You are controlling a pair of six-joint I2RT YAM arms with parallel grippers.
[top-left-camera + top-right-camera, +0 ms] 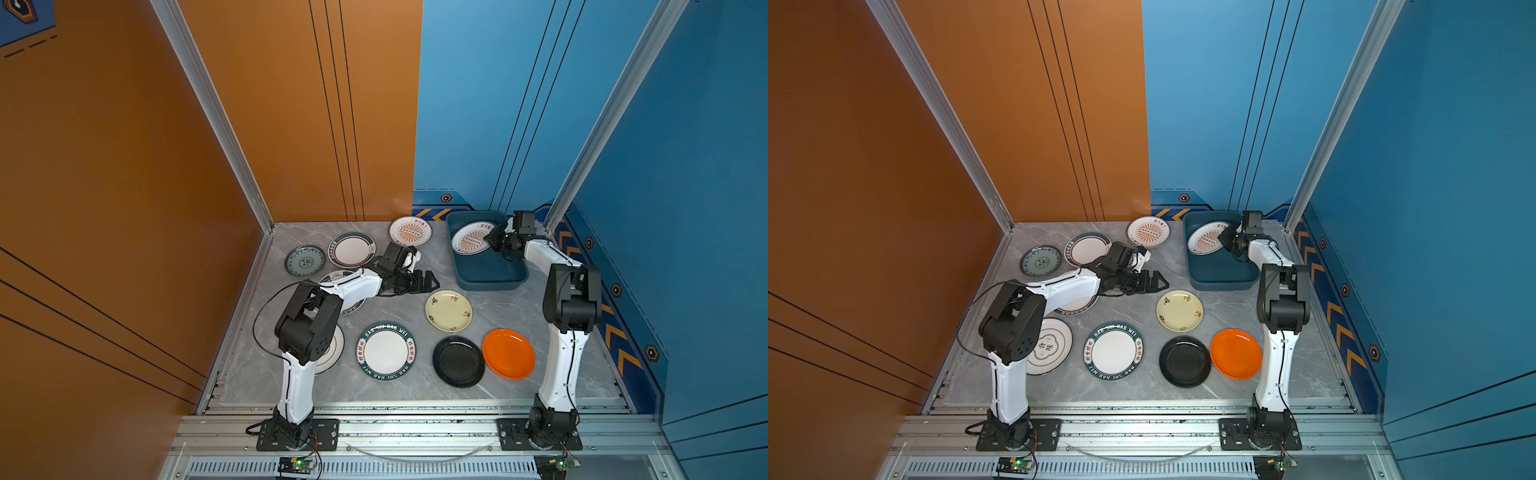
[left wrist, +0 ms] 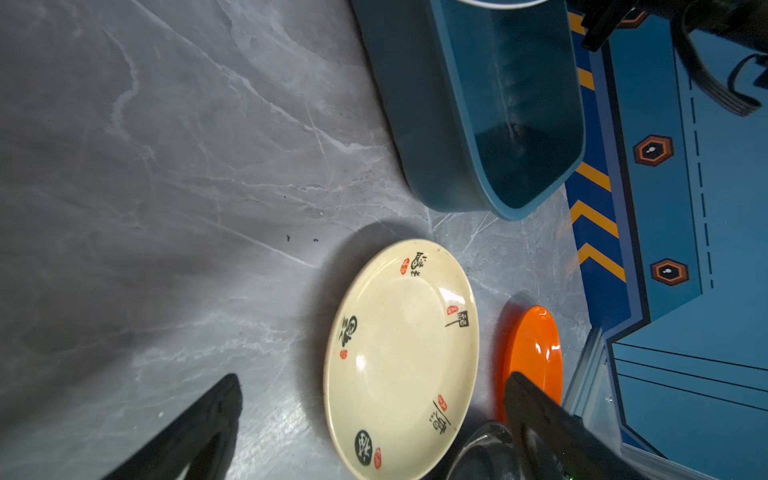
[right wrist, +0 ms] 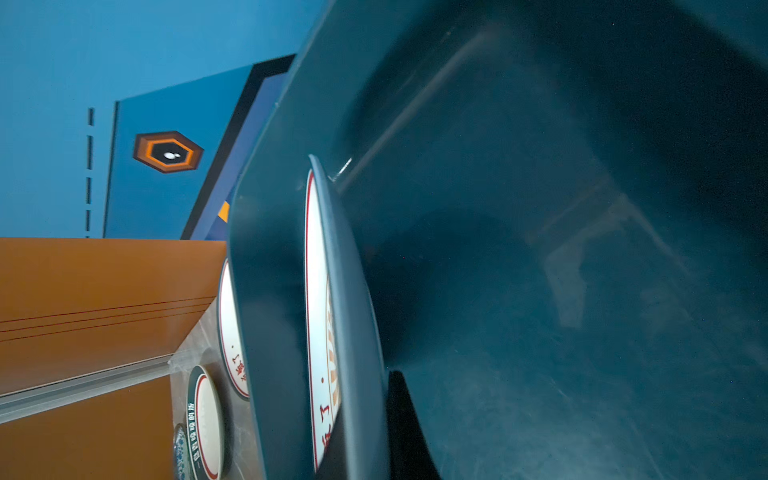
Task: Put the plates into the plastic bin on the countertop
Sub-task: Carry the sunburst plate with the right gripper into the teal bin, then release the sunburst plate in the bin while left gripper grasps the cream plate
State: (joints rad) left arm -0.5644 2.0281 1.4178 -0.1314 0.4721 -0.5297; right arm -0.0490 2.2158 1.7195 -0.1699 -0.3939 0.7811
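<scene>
Green-rimmed plate point(image 1: 353, 308) largely hidden under left arm point(image 1: 349, 286); sunburst plate point(image 3: 318, 291) cut off at right wrist view's edge.

The grey marbled counter point(image 1: 405, 309) carried the plastic bin point(image 1: 490, 284). Just left of the bin lay a sunburst plate point(image 1: 410, 232). On the bin's near side lay a cream plate point(image 1: 448, 310), then a black plate point(image 1: 458, 361) and an orange plate point(image 1: 508, 353) side by side. Well left lay a teal plate point(image 1: 304, 260).
</scene>
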